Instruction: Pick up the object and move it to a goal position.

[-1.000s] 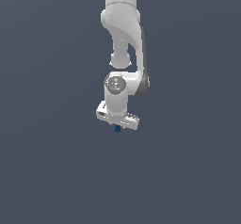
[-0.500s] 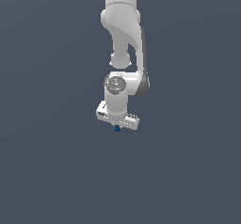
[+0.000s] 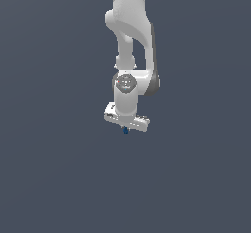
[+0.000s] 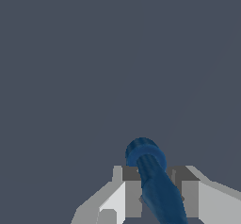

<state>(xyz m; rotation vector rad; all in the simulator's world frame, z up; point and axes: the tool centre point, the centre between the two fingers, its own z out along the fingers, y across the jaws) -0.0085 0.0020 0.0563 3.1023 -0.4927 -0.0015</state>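
Dark blue against my white hand (image 3: 126, 127), the object (image 3: 125, 130) sits clamped between my two fingers (image 4: 128, 195), one pad pressing it from each side. In the exterior view only its small rounded tip pokes out beneath my hand, near the middle of the frame. My arm (image 3: 131, 46) bends over and down to my hand, over a plain grey-blue bench (image 3: 54, 178).

Smooth white arm (image 3: 128, 26), grey round wrist disc (image 3: 125, 82)
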